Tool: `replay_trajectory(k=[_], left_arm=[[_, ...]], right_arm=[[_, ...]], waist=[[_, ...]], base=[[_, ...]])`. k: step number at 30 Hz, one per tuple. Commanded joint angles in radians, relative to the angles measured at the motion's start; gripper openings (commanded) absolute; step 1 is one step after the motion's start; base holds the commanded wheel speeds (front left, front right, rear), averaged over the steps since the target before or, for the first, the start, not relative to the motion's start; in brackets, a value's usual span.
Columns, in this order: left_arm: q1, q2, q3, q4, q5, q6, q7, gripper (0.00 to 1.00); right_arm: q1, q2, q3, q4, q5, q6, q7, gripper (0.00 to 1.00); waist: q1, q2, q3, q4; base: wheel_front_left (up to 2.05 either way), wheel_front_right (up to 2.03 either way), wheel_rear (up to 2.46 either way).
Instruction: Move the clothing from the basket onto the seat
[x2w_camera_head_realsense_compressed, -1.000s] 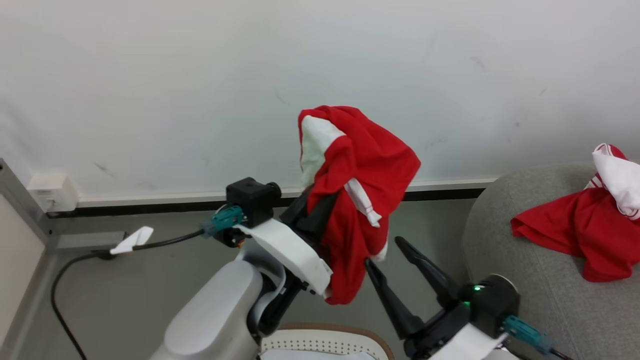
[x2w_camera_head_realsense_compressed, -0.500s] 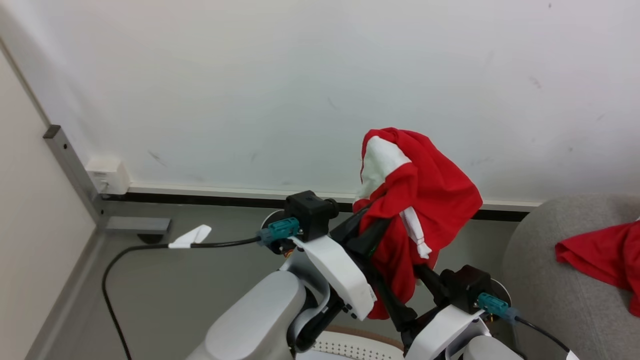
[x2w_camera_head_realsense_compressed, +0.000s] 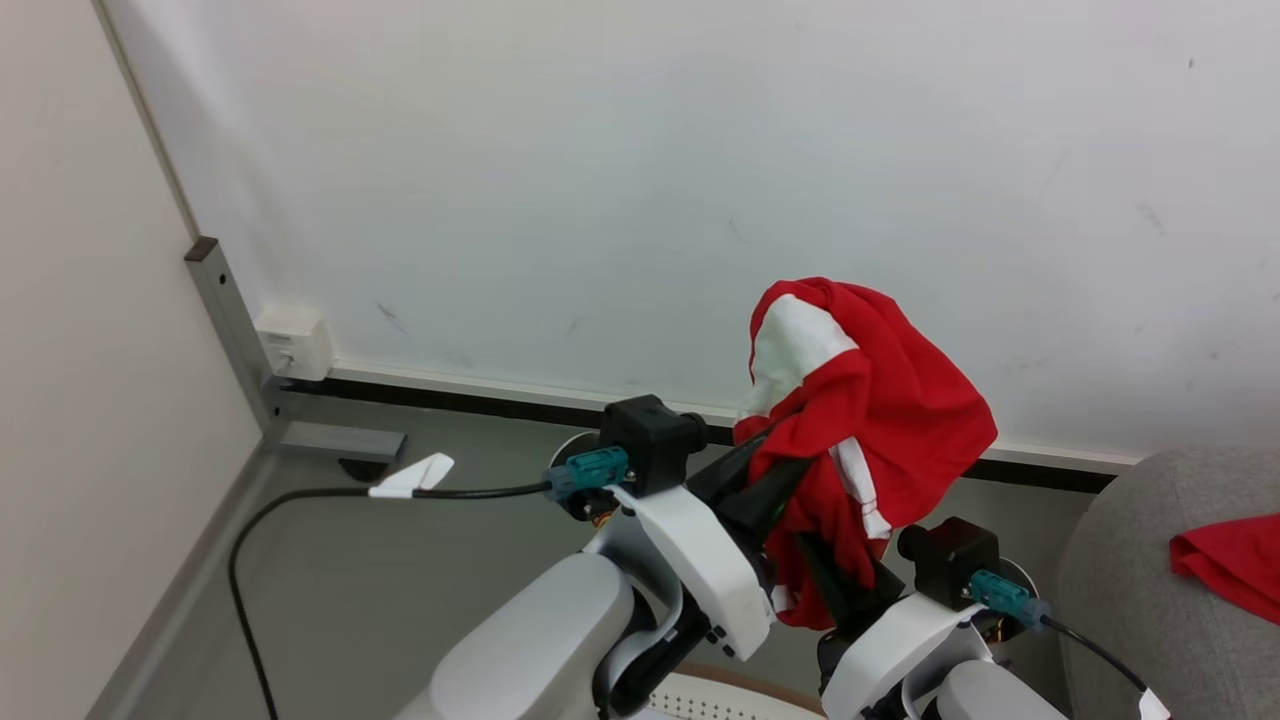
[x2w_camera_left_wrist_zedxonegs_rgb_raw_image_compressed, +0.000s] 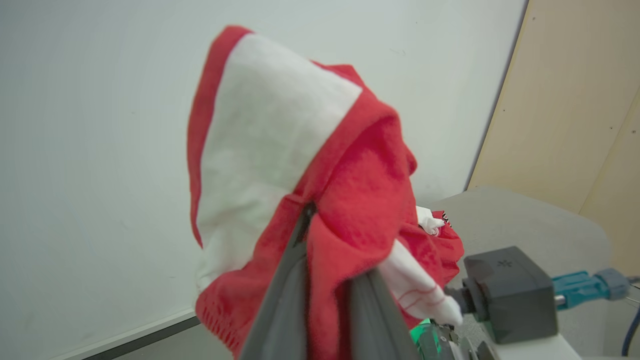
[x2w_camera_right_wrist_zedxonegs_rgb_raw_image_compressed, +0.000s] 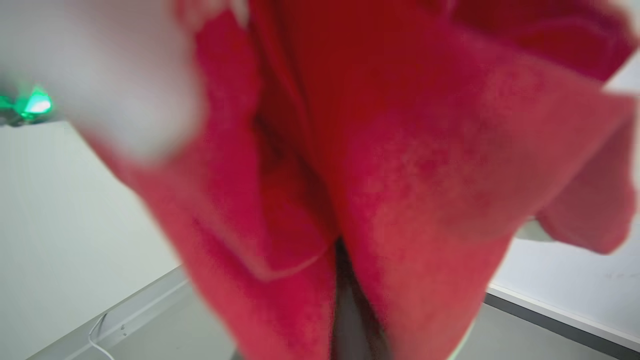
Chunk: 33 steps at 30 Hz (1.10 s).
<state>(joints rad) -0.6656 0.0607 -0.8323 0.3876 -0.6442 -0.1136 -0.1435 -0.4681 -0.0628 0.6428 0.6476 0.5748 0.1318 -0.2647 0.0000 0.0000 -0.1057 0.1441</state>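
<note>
Red garment (x2w_camera_head_realsense_compressed: 880, 420) clamped in left pincer (x2w_camera_left_wrist_zedxonegs_rgb_raw_image_compressed: 336, 242), raised above basket (x2w_camera_head_realsense_compressed: 745, 680), short of seat (x2w_camera_head_realsense_compressed: 1120, 560) at right, where second garment (x2w_camera_head_realsense_compressed: 1230, 560) already lies; right pincer (x2w_camera_head_realsense_compressed: 842, 582) buried in cloth, grip indeterminable.

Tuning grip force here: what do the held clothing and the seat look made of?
The clothing looks like soft matte knit, red and white: it drapes in folds. The seat seems light grey woven upholstery, matte, finely textured.
</note>
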Motion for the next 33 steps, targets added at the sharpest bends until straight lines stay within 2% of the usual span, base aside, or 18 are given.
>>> replay_trajectory(k=[1, 11, 12, 13, 14, 16, 24, 33], left_arm=[[0.002, 0.0, 0.001, 0.005, -0.008, 0.004, -0.007, 0.0], [0.027, 0.018, 0.01, 0.029, -0.019, 0.021, -0.028, 0.0], [0.034, 0.019, 0.007, 0.024, -0.018, 0.021, -0.03, 0.04], [0.043, 0.021, 0.004, 0.018, -0.022, 0.02, -0.028, 0.15], [0.049, 0.023, 0.0, 0.011, -0.022, 0.022, -0.028, 0.4], [0.061, 0.031, -0.007, -0.006, -0.016, 0.025, -0.026, 1.0], [0.109, 0.058, -0.034, -0.068, 0.009, 0.055, -0.022, 1.0], [0.145, 0.097, -0.047, -0.114, 0.027, 0.078, -0.031, 1.0]], right_arm=[[0.01, -0.001, -0.004, -0.001, 0.007, -0.002, 0.001, 0.0], [0.071, -0.003, -0.097, -0.073, 0.009, -0.002, 0.001, 0.0], [0.082, -0.004, -0.112, -0.087, 0.009, -0.002, 0.001, 0.0], [0.091, -0.006, -0.119, -0.095, 0.009, -0.002, 0.001, 0.0], [0.096, -0.013, -0.132, -0.104, 0.005, -0.002, 0.001, 0.0], [0.104, -0.021, -0.165, -0.133, 0.008, -0.002, 0.001, 0.0], [0.146, -0.065, -0.295, -0.235, -0.03, -0.002, 0.001, 0.0], [0.175, -0.109, -0.437, -0.345, -0.075, -0.002, 0.001, 0.0]], waist=[[0.0, 0.0, 0.001, -0.001], [0.0, 0.0, 0.021, -0.043], [0.0, 0.0, 0.024, -0.051], [0.0, 0.0, 0.027, -0.06], [0.0, 0.0, 0.03, -0.067], [0.0, 0.0, 0.037, -0.087], [0.0, 0.0, 0.059, -0.193], [0.0, 0.0, 0.091, -0.384]], base=[[0.0, 0.0, 0.0], [0.0, 0.0, 0.0], [0.0, 0.0, 0.0], [0.0, 0.0, 0.0], [0.0, 0.0, 0.0], [0.0, 0.0, 0.0], [0.0, 0.0, 0.0], [0.0, 0.0, 0.0]])
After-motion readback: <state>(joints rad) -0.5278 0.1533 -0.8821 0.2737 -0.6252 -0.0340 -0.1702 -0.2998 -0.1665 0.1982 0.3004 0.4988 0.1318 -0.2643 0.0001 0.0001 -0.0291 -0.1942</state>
